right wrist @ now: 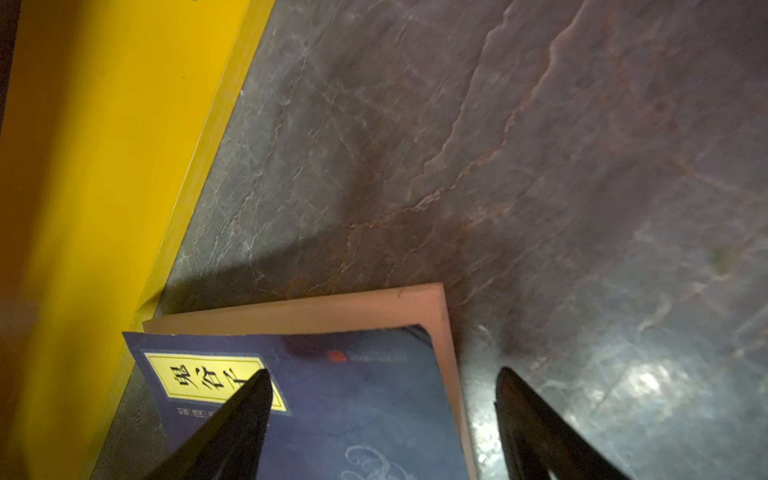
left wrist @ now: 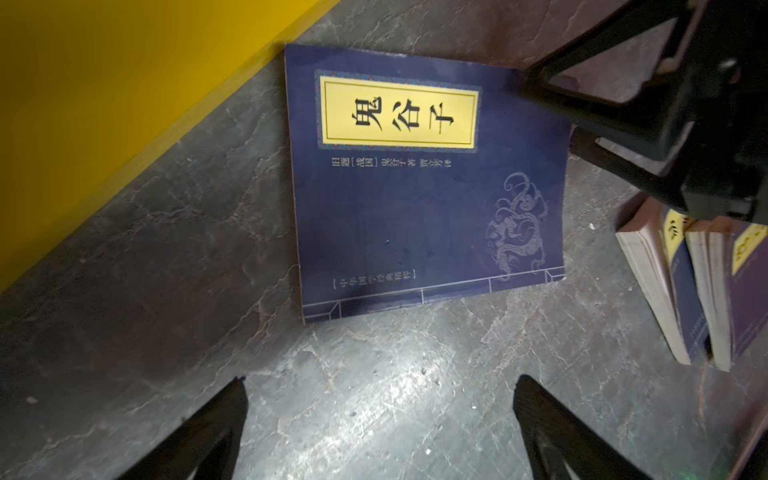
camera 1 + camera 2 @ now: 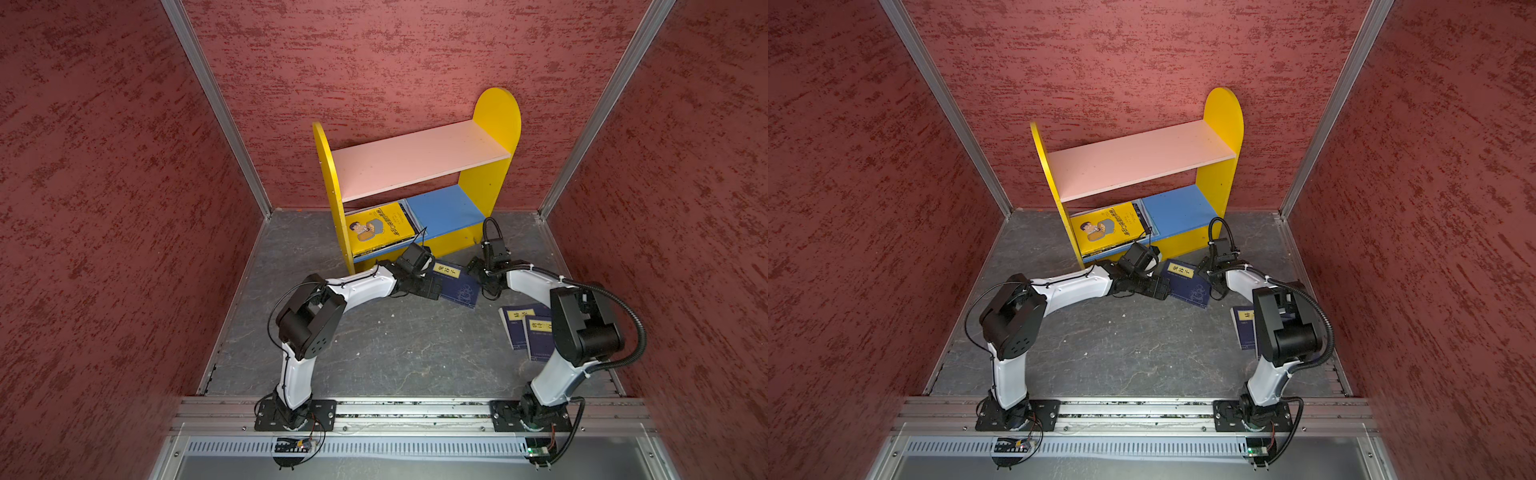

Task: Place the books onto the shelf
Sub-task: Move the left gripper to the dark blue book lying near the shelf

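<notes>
shelf (image 3: 496, 124) stands at the back of the table (image 3: 395, 353), angled, yellow round-topped sides. its pink upper board (image 3: 419, 160) is bare. the blue lower board (image 3: 444, 208) carries a flat stack at its left end, the yellow book (image 3: 378, 228) with the cartoon man on top; other covers peek out beneath it, and i can't count them. three navy books are not shelved. a pair of navy books (image 3: 519, 328) lies overlapped on the table under the right arm, well apart from the shelf. the single navy book (image 3: 459, 284) lies face up just in front of the shelf's yellow base strip, between the two grippers. it has a yellow title label, a pale dragon motif, and is thin and floppy; in the right wrist view its cover curls up off the page block at one corner. my read: roughly half done, and this book is the one in hand. left gripper (image 2: 378, 384) spread wide, empty, low over the table short of the book's near edge. right gripper (image 1: 384, 372) jaws apart, straddling the book's far edge, one finger over the cover and one off to the side; no clamp that i can see.
</notes>
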Controlling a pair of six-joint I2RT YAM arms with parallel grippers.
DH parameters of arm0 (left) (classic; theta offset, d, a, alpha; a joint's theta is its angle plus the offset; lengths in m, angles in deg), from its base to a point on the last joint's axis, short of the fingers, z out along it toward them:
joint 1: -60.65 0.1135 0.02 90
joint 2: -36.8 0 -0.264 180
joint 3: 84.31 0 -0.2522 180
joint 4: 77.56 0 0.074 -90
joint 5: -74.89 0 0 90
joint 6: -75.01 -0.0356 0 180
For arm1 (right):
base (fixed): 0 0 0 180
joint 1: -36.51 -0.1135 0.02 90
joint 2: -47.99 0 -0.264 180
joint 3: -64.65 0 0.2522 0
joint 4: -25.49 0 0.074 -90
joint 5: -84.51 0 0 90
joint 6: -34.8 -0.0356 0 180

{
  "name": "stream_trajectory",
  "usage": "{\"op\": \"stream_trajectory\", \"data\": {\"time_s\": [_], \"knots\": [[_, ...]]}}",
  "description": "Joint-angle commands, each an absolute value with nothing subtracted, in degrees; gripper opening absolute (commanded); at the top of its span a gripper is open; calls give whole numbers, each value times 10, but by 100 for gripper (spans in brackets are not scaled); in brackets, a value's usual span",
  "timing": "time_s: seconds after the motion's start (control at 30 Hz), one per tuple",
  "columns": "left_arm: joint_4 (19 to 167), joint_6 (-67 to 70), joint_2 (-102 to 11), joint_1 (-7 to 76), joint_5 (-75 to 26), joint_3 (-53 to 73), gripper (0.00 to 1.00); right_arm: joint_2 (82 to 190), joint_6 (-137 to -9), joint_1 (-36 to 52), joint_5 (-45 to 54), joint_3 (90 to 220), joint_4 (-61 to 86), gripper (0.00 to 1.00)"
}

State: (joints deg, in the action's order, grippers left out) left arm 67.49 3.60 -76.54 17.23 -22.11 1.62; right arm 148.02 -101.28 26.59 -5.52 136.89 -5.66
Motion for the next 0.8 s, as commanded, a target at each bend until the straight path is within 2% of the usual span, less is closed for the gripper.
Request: {"op": "stream_trajectory", "data": {"time_s": [0.0, 0.23, 0.37, 0.63, 0.77], "knots": [[660, 34, -795, 172, -204, -14, 99, 1495, -1011, 268, -33, 1377, -56, 80], [658, 55, -852, 180, -216, -47, 100, 1523, -991, 266, 1, 1375, -50, 61], [655, 51, -868, 182, -226, -62, 99, 1540, -977, 264, 8, 1377, -53, 56], [688, 58, -847, 180, -294, -38, 86, 1575, -931, 240, 24, 1409, -74, 52], [718, 84, -814, 184, -315, -13, 75, 1577, -920, 232, 37, 1413, -71, 52]]}}
